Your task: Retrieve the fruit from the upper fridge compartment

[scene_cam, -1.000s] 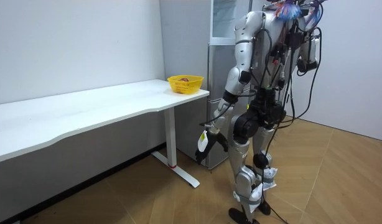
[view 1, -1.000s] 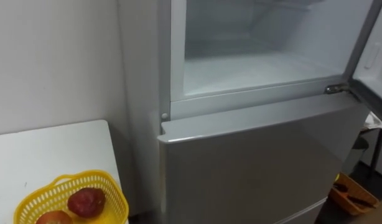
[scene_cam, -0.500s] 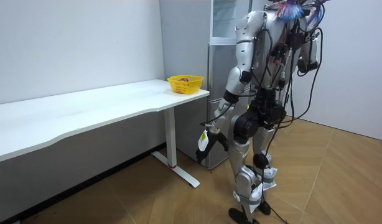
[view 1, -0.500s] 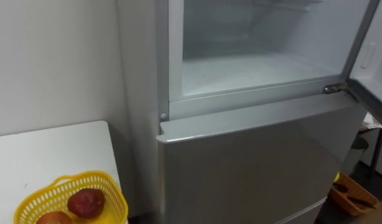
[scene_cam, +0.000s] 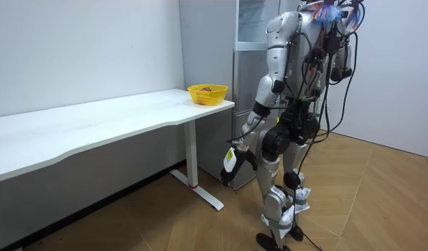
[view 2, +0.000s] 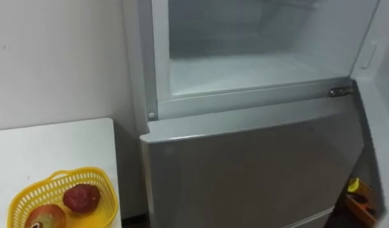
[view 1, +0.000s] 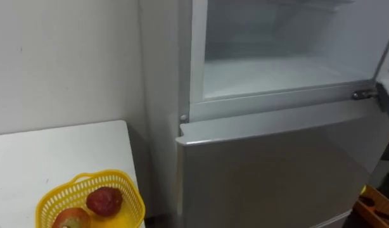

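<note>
Left eye view: the upper fridge compartment [view 1: 289, 69] is standing open, showing a white inner floor and pale walls inside a grey-white frame
Where it is: the compartment is sitting directly above the closed lower door [view 1: 277, 171], whose top edge is jutting out a little past the frame, just beside the end of the white bench [view 1: 55, 158]
Upper door: the open door [view 2: 370, 57] is showing its white inner side at the right edge, and a metal hinge [view 1: 362, 94] is sitting at the compartment's lower right corner
Left hand: in the room view the left hand [scene_cam: 230, 159] is hanging low beside the thigh on a slightly bent arm, well below the compartment; it is too small to tell whether it is open or closed
Stance: the robot is standing upright, facing the fridge [scene_cam: 243, 111], with the bench on its left
Bench: it is carrying a yellow basket [view 1: 132, 196] near its fridge end, and a red fruit [view 1: 104, 200] and a second fruit [view 1: 71, 218] are lying side by side in the basket
Room: a plain pale wall [view 1: 61, 57] is running behind the bench, and a wooden floor [scene_cam: 381, 202] is stretching out under the robot
</note>
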